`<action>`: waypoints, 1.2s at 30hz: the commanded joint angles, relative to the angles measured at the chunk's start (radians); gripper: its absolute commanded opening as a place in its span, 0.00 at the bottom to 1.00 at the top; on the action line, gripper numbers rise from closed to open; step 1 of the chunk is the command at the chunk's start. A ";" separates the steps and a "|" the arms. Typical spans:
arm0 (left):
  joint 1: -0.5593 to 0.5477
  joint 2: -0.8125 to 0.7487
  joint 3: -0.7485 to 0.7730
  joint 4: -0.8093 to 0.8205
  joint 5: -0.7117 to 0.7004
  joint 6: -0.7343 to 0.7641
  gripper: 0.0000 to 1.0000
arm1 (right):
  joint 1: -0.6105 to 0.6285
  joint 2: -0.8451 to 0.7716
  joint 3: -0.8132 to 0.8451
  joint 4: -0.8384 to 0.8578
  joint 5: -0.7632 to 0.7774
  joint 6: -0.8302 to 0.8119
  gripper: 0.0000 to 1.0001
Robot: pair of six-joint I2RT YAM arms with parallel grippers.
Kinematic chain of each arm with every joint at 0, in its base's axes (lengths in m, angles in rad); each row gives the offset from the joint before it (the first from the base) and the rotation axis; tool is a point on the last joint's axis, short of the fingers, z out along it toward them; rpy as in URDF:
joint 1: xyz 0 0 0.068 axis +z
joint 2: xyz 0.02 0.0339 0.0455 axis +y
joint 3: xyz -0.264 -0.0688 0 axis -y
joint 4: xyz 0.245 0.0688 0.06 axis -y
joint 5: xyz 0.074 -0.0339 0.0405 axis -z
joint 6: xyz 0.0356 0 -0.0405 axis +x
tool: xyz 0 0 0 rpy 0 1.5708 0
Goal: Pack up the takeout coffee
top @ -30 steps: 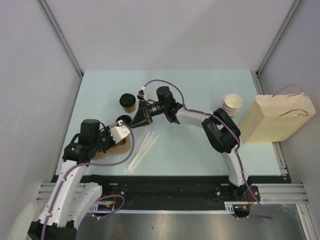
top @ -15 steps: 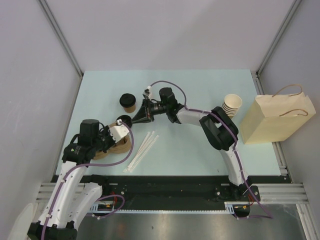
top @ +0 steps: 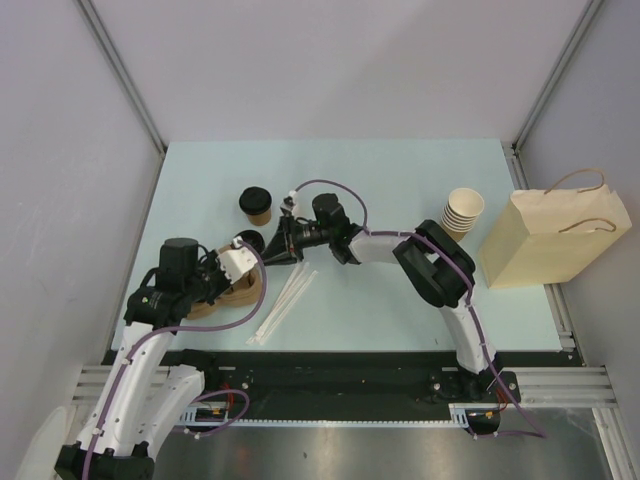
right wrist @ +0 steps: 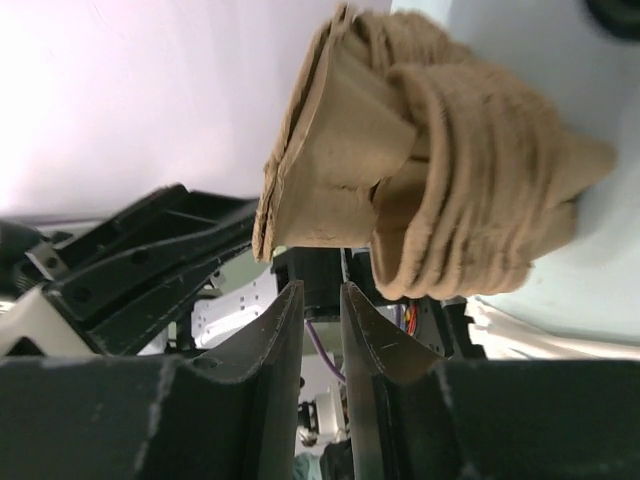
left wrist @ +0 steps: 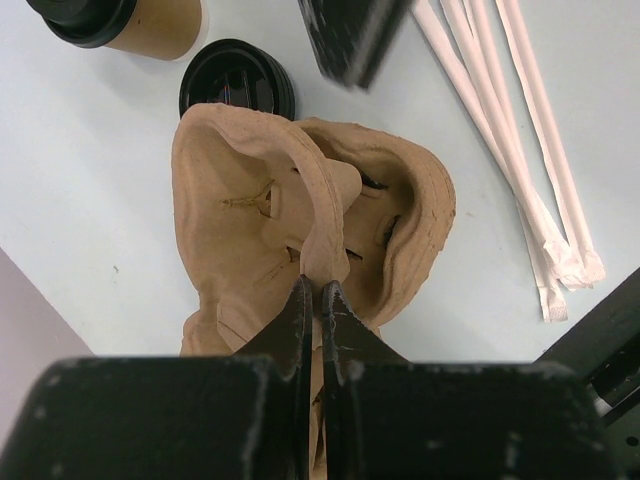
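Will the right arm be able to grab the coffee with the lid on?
Probably yes. The lidded coffee cup stands in the open close beside the right gripper, with nothing between them.

A pale blue-green table (top: 400, 180) stands inside a plain booth, closed in by a white back wall (top: 330, 60) and greyish side walls (top: 60, 200) that meet at slanting aluminium posts (top: 120, 70). A black strip (top: 330, 370) runs along the table's near edge, with a brushed metal sheet (top: 380, 455) below it. The light is soft and even, casting only faint shadows.
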 commanded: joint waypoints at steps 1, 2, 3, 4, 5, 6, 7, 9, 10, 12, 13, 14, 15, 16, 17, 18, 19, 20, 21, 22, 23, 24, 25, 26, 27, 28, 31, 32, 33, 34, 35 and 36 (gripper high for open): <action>-0.005 -0.009 0.019 0.054 0.033 -0.026 0.00 | 0.045 -0.058 -0.009 0.101 0.013 0.018 0.27; -0.005 -0.009 0.017 0.053 0.033 -0.023 0.00 | 0.050 -0.058 -0.009 0.109 0.013 0.020 0.27; -0.005 -0.010 0.016 0.051 0.034 -0.023 0.00 | 0.051 -0.058 -0.009 0.124 0.013 0.024 0.27; -0.004 -0.013 0.016 0.048 0.036 -0.020 0.00 | 0.054 -0.060 -0.010 0.130 0.013 0.030 0.27; -0.005 -0.013 0.014 0.050 0.036 -0.020 0.00 | 0.055 -0.060 -0.009 0.133 0.014 0.033 0.27; -0.005 -0.013 0.011 0.048 0.036 -0.019 0.00 | 0.055 -0.061 -0.009 0.135 0.013 0.033 0.27; -0.004 -0.015 0.010 0.050 0.039 -0.019 0.00 | 0.055 -0.061 -0.010 0.135 0.010 0.032 0.27; -0.005 -0.015 0.007 0.053 0.043 -0.020 0.00 | 0.056 -0.067 -0.012 0.141 0.010 0.032 0.27; -0.005 -0.013 0.006 0.054 0.043 -0.022 0.00 | 0.055 -0.070 -0.012 0.146 0.013 0.036 0.27; -0.005 -0.012 0.005 0.056 0.049 -0.022 0.00 | 0.054 -0.070 -0.015 0.161 0.013 0.041 0.27; -0.005 -0.012 0.005 0.056 0.051 -0.025 0.00 | 0.055 -0.069 -0.016 0.162 0.016 0.043 0.27; -0.004 -0.012 0.005 0.057 0.051 -0.025 0.00 | 0.053 -0.066 -0.016 0.169 0.016 0.046 0.27; -0.004 -0.012 0.005 0.056 0.053 -0.023 0.00 | 0.053 -0.066 -0.016 0.175 0.018 0.049 0.27; -0.005 -0.013 0.005 0.054 0.053 -0.022 0.00 | 0.053 -0.063 -0.016 0.176 0.019 0.050 0.27; -0.005 -0.012 0.005 0.051 0.053 -0.023 0.00 | 0.051 -0.063 -0.015 0.178 0.019 0.050 0.27; -0.005 -0.016 0.005 0.048 0.054 -0.022 0.00 | 0.051 -0.061 -0.015 0.176 0.019 0.049 0.27; -0.005 -0.018 0.003 0.047 0.054 -0.022 0.00 | 0.050 -0.061 -0.015 0.178 0.021 0.049 0.27; -0.005 -0.018 0.003 0.047 0.057 -0.023 0.00 | 0.050 -0.060 -0.015 0.176 0.021 0.049 0.27; -0.005 -0.021 0.002 0.045 0.059 -0.023 0.00 | 0.050 -0.057 -0.015 0.176 0.024 0.049 0.27; -0.005 -0.023 0.000 0.047 0.062 -0.025 0.00 | 0.050 -0.053 -0.015 0.176 0.028 0.050 0.27; -0.005 -0.024 0.000 0.044 0.063 -0.025 0.00 | 0.051 -0.052 -0.015 0.178 0.031 0.052 0.27; -0.004 -0.024 -0.001 0.044 0.065 -0.025 0.00 | 0.051 -0.047 -0.015 0.178 0.033 0.053 0.27; -0.005 -0.024 -0.001 0.042 0.066 -0.023 0.00 | 0.051 -0.046 -0.015 0.181 0.033 0.056 0.26; -0.005 -0.026 -0.001 0.039 0.066 -0.022 0.00 | 0.051 -0.044 -0.015 0.182 0.033 0.056 0.26; -0.005 -0.027 -0.003 0.041 0.066 -0.020 0.00 | 0.053 -0.044 -0.015 0.184 0.036 0.058 0.26; -0.005 -0.030 -0.004 0.038 0.068 -0.017 0.00 | 0.053 -0.044 -0.015 0.185 0.034 0.058 0.26; -0.005 -0.030 -0.007 0.039 0.069 -0.014 0.00 | 0.055 -0.041 -0.016 0.192 0.041 0.063 0.26; -0.004 -0.030 -0.006 0.038 0.075 -0.014 0.00 | 0.056 -0.040 -0.016 0.196 0.042 0.064 0.26; -0.005 -0.032 -0.006 0.034 0.076 -0.014 0.00 | 0.055 -0.038 -0.015 0.201 0.045 0.069 0.26; -0.005 -0.030 -0.007 0.036 0.077 -0.014 0.00 | 0.058 -0.038 -0.015 0.202 0.047 0.070 0.25; -0.004 -0.030 -0.007 0.036 0.076 -0.013 0.00 | 0.058 -0.035 -0.013 0.201 0.047 0.070 0.25; -0.005 -0.030 -0.007 0.038 0.079 -0.014 0.00 | 0.061 -0.034 -0.013 0.201 0.047 0.069 0.25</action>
